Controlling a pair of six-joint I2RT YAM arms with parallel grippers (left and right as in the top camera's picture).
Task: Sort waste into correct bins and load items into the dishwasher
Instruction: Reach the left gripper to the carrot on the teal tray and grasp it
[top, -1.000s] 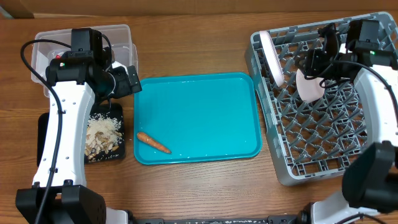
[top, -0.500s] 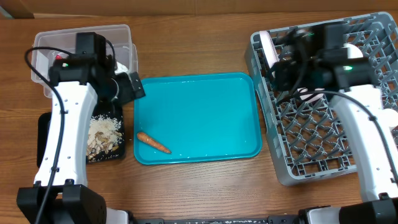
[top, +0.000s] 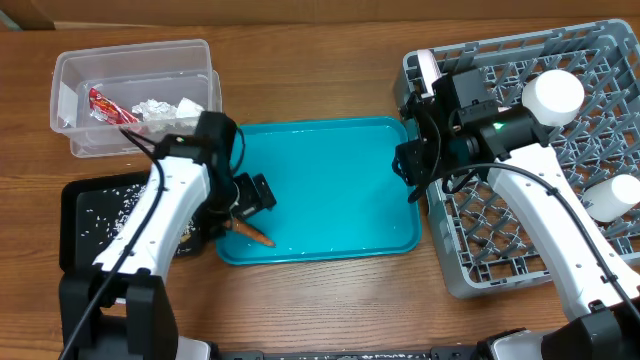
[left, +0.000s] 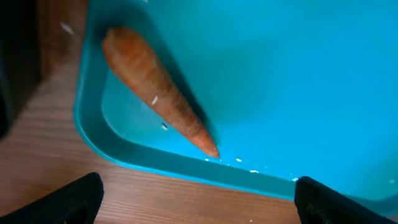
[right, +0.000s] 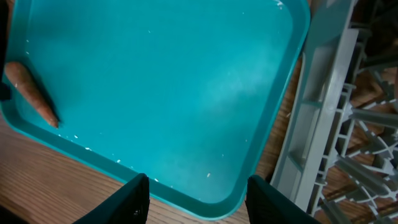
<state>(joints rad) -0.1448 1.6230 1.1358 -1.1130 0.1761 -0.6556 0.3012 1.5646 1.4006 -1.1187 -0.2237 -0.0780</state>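
Observation:
The orange carrot lies in the front left corner of the teal tray. It also shows in the left wrist view and the right wrist view. My left gripper hovers just over the carrot, open and empty. My right gripper is open and empty over the tray's right edge. The clear tub holds the red wrapper and white tissue. The black tray holds rice scraps. The chopsticks are out of view.
The grey dish rack stands at the right with an upright white plate and two white cups in it. Its wall shows in the right wrist view, close to the teal tray's edge.
My left arm moved from the tub and black tray down to the carrot. My right arm moved left from inside the rack to the teal tray's right edge, leaving a white cup in the rack.

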